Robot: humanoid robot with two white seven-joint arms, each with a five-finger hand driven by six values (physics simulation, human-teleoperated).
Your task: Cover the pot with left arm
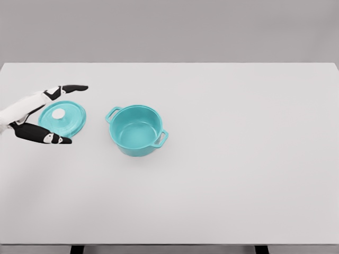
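Left hand: the left hand came in from the picture's left edge and sat at the far left of the worktop, fingers spread wide and gripping nothing
Fingers: one dark finger reached past the lid's far rim, another lay along its near rim, so the lid sat between them; whether they touched the rim could not be told
Lid: the teal lid lay flat on the worktop, its white knob up, just to the picture-right of the palm
Pot: the teal pot stood upright and uncovered, near the lid on its right, a bare gap between the two
Pot handles: they ran on a slant, one at upper left, one at lower right
Key relation: the lid lay inside the hand's span; the pot lay to the right of it, so the carry would likely run rightward
Right arm: out of view
Stage: judged as just ahead of the grasp, lid not yet lifted
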